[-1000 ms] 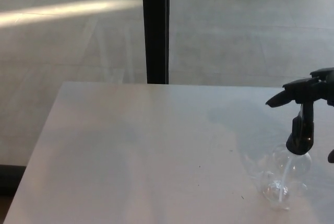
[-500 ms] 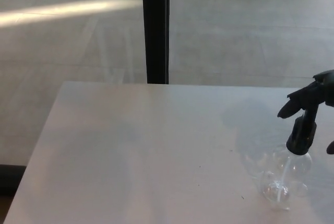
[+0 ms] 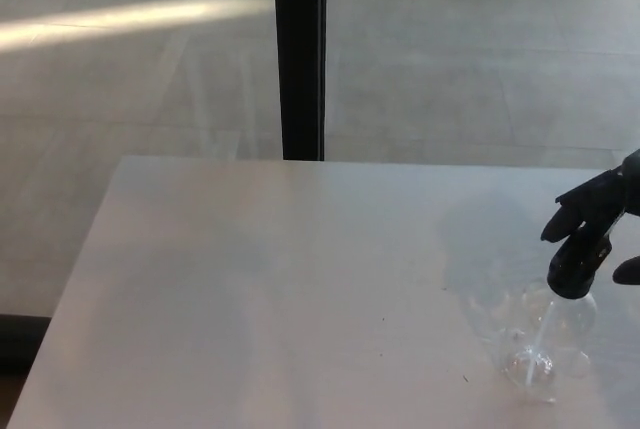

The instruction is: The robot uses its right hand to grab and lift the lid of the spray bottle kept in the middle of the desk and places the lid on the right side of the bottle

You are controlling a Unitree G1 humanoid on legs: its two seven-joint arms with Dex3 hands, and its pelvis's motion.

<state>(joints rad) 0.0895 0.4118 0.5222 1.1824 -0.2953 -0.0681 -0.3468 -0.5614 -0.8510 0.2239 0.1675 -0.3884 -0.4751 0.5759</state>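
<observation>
The black plastic trigger-spray lid (image 3: 577, 267) sat on the neck of the clear round plastic bottle (image 3: 540, 334), which stood toward the right side of the pale, smooth counter (image 3: 280, 299), close to the picture's right edge rather than in the middle of my view. From what I could see, the lid's collar was seated on the bottle's mouth and the thin dip tube ran down inside the clear body, so I judged the lid not yet lifted off. My right hand (image 3: 618, 211) came in from the right edge at the lid's head, black against black, and I could not tell where the fingers ended and the sprayer nozzle began, nor whether they were clamped on it or merely beside it. The left hand was not in view. I judged the task to be at the grasping stage: the lift and the setting down to the right of the bottle were both left. Beyond the counter lay a grey floor and a dark vertical post (image 3: 299, 49).
</observation>
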